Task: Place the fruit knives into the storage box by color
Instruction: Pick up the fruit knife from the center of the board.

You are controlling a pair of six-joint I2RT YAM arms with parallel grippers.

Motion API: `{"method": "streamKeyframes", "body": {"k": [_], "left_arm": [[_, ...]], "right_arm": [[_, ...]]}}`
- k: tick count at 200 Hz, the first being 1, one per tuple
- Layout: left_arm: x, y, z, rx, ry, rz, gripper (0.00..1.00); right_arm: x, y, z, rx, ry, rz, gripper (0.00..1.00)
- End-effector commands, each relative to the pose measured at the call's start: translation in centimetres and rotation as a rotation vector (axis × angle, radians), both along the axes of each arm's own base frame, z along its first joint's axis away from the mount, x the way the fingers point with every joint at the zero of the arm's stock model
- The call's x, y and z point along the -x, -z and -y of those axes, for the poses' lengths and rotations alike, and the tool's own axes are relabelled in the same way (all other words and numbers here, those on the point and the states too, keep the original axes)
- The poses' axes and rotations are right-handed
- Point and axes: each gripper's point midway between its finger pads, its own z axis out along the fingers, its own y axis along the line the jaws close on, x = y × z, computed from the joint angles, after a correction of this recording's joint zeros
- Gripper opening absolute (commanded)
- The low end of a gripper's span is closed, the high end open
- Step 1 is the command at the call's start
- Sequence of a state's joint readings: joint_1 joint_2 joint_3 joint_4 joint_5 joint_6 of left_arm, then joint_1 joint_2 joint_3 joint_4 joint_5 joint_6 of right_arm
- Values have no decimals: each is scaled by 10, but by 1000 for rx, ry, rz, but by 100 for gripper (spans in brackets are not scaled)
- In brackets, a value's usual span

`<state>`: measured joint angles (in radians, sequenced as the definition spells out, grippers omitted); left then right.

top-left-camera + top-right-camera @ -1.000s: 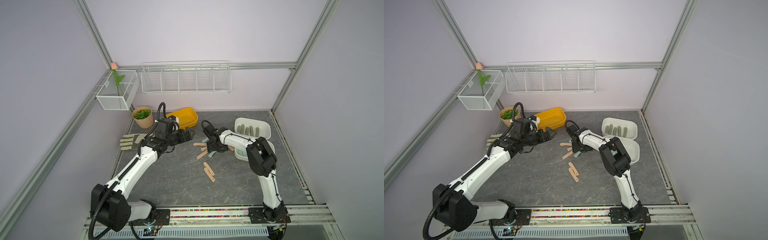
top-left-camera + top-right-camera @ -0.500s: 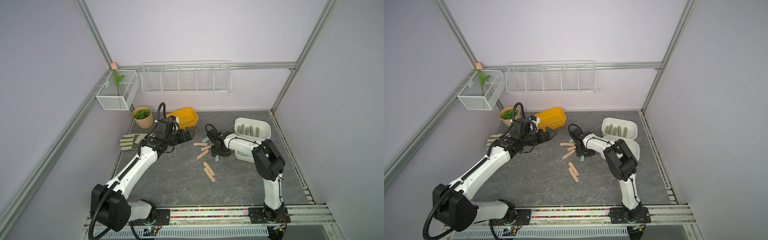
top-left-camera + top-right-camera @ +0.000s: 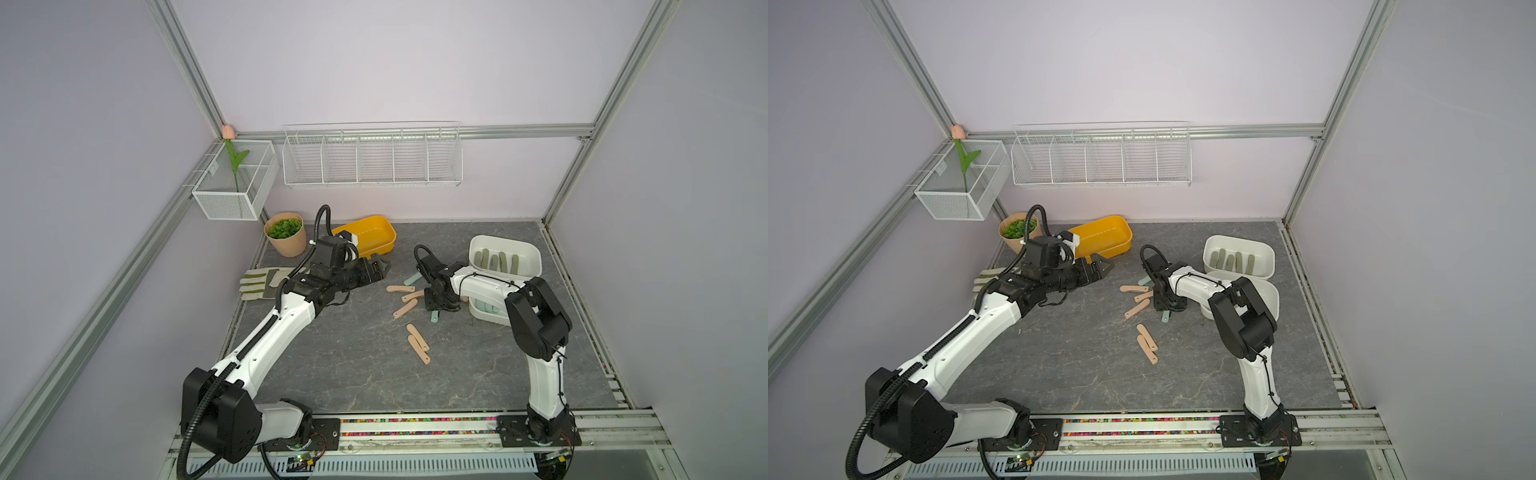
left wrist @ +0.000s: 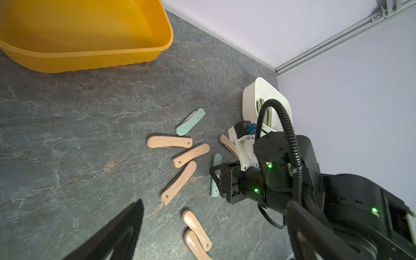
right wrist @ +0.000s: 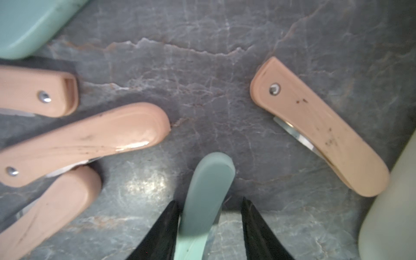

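At the left the glove (image 3: 262, 282) lies flat; it has no part in the sorting. Next, the left pincer (image 3: 383, 267) hangs wide open above the bench (image 3: 332, 374), in front of the yellow tub (image 3: 370, 239). It holds nothing, and I think it is parked there so that the two arms do not meet.

In the middle five peach knives (image 3: 405, 308) lie scattered and folded. Each is a curved bar with round ends and a metal rivet, and some show a thin line of blade. A sixth peach knife (image 4: 226, 141) lies just beside the near box. One mint knife (image 4: 190, 121) lies apart, towards the tub.

The right pincer (image 5: 209, 203) points down over another mint knife (image 5: 208, 180), which is smooth, pale and flat on the bench. One jaw touches it and the other leaves a small gap, so I judge it not yet gripped.

At the right the near box (image 3: 485, 317) seems to hold mint ones. The far box (image 3: 534, 257) holds olive knives (image 3: 494, 262), so each colour gets its own place.
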<state>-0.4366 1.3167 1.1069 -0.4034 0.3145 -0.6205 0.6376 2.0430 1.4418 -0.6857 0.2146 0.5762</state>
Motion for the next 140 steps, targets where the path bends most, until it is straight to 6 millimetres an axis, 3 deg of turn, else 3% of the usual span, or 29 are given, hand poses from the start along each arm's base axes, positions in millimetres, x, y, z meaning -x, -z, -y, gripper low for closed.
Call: {"method": "streamKeyframes", "body": {"k": [1,140], "left_arm": [[-2,3,-1,9,-5,-3,99],[-3,3,2,20,2,-7,99]], "right_arm": [[1,14,1,4,0,-41,45],[-8,14,-11,-20,-31,-39,28]]}}
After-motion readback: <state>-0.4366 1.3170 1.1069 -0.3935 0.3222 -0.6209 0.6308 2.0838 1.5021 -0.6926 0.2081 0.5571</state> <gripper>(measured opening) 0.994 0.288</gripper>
